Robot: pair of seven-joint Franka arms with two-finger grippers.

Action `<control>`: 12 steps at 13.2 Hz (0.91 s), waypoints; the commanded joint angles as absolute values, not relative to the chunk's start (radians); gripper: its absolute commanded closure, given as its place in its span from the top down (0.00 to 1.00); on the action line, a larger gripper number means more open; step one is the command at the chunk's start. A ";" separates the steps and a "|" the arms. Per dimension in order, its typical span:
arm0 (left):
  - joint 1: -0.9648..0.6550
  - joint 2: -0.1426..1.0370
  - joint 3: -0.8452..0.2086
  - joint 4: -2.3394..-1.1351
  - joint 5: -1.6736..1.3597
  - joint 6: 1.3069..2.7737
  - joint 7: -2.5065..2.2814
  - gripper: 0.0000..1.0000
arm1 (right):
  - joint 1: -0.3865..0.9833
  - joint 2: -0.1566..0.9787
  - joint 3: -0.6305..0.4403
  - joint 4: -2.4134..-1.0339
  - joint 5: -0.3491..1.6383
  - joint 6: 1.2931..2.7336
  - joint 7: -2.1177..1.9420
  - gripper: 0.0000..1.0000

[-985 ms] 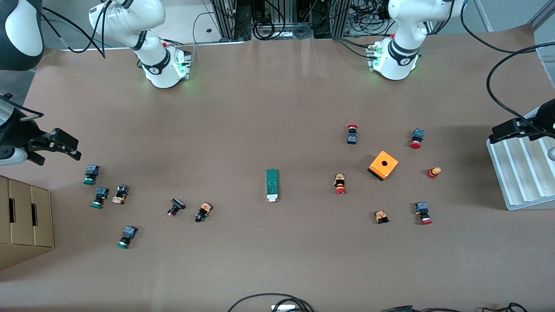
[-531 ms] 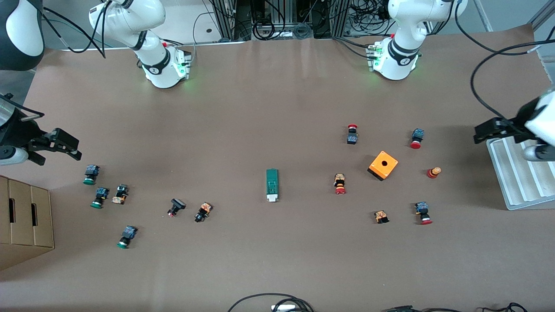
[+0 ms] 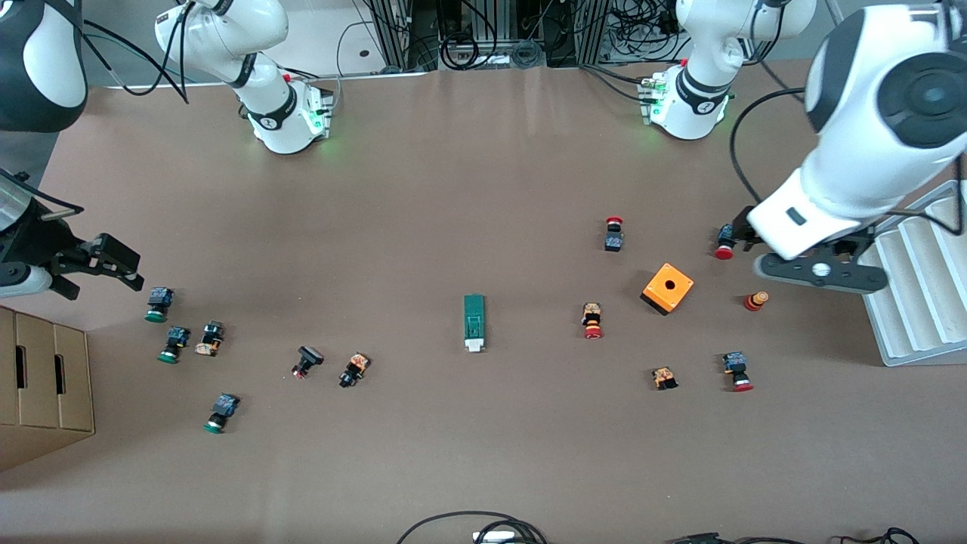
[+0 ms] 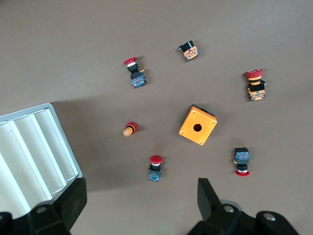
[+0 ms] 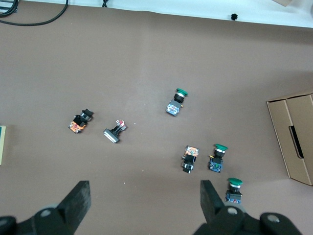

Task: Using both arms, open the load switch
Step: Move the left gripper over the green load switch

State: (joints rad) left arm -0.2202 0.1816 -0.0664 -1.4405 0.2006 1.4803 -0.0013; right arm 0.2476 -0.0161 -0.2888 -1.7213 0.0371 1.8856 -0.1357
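Observation:
The load switch point(image 3: 474, 323), a slim dark-green bar with a white end, lies alone at the table's middle, its white end toward the front camera. Only a sliver of the load switch point(image 5: 2, 145) shows in the right wrist view, and it is out of the left wrist view. My left gripper point(image 4: 141, 188) is open and empty, up in the air over a red push button point(image 3: 724, 242) near the left arm's end. My right gripper point(image 3: 136, 273) is also open and empty, hanging over the right arm's end of the table above several green buttons point(image 5: 218, 157).
An orange box with a hole point(image 3: 668, 288) sits among red push buttons point(image 4: 155, 168). A white ridged tray point(image 3: 914, 295) stands at the left arm's end. A cardboard box point(image 3: 38, 378) stands at the right arm's end. More buttons point(image 3: 353, 369) lie between the load switch and the green ones.
The left arm has swung in from over the white tray to above the red buttons by the orange box. The right gripper has barely shifted. Both stay open.

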 commanded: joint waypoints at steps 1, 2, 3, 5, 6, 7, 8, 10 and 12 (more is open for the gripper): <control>-0.213 0.247 -0.072 -1.427 0.213 1.485 0.012 1.00 | 0.250 -0.011 -0.291 -1.720 0.012 1.910 -0.132 1.00; -0.213 0.262 -0.072 -1.425 0.212 1.485 0.014 1.00 | 0.250 -0.011 -0.291 -1.720 0.012 1.910 -0.132 1.00; -0.213 0.282 -0.072 -1.425 0.210 1.485 0.017 1.00 | 0.250 -0.011 -0.291 -1.720 0.012 1.910 -0.132 1.00; -0.212 0.304 -0.072 -1.427 0.181 1.483 0.018 1.00 | 0.253 -0.011 -0.291 -1.720 0.011 1.910 -0.132 1.00; -0.213 0.308 -0.072 -1.428 0.175 1.483 0.018 1.00 | 0.253 -0.011 -0.291 -1.720 0.012 1.910 -0.132 1.00; -0.212 0.319 -0.072 -1.428 0.176 1.486 0.020 1.00 | 0.252 -0.011 -0.291 -1.720 0.012 1.910 -0.132 1.00; -0.210 0.339 -0.072 -1.425 0.175 1.497 0.028 1.00 | 0.250 -0.011 -0.291 -1.720 0.012 1.910 -0.132 1.00; -0.207 0.347 -0.072 -1.428 0.175 1.551 0.122 1.00 | 0.252 -0.011 -0.291 -1.720 0.011 1.910 -0.132 1.00; -0.210 0.356 -0.071 -1.430 0.114 1.557 0.118 1.00 | 0.252 -0.011 -0.291 -1.720 0.012 1.910 -0.132 1.00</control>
State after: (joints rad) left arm -0.2152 0.3445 -0.0676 -1.4429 0.1634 1.5500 0.0944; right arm 0.2476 -0.0105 -0.2888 -1.7213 0.0368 1.8987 -0.1358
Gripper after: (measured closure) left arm 0.000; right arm 0.000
